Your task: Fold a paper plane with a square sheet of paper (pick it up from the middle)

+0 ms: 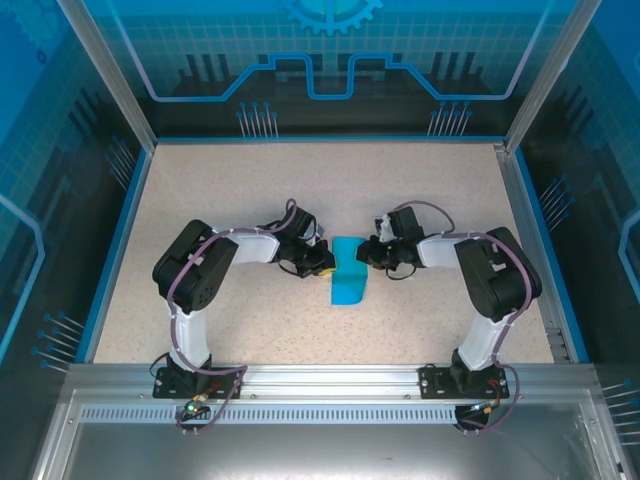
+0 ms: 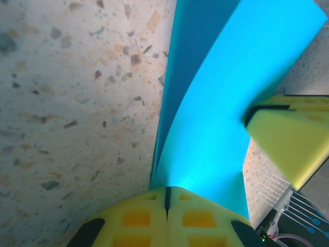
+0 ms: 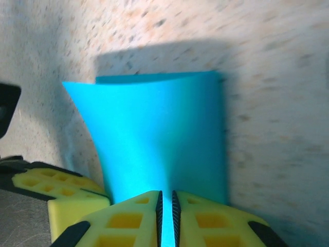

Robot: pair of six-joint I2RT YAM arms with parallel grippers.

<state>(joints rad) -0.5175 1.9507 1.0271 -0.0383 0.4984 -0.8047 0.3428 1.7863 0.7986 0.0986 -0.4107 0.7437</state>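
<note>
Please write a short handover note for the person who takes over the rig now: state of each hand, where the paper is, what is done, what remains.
Left hand: shut on the square sheet of paper.
Right hand: opening to let go of the same sheet, on the opposite side.
Paper: over the middle of the table, between the two hands, bent double into two layers.
Done: sheet gripped; a first fold seems begun.
Left: press the crease and make all further folds; there is no plane shape yet.

A robotics lab cell: speckled table (image 1: 250,190), aluminium frame (image 1: 320,385), blue tech-patterned enclosure walls (image 1: 330,60).
</note>
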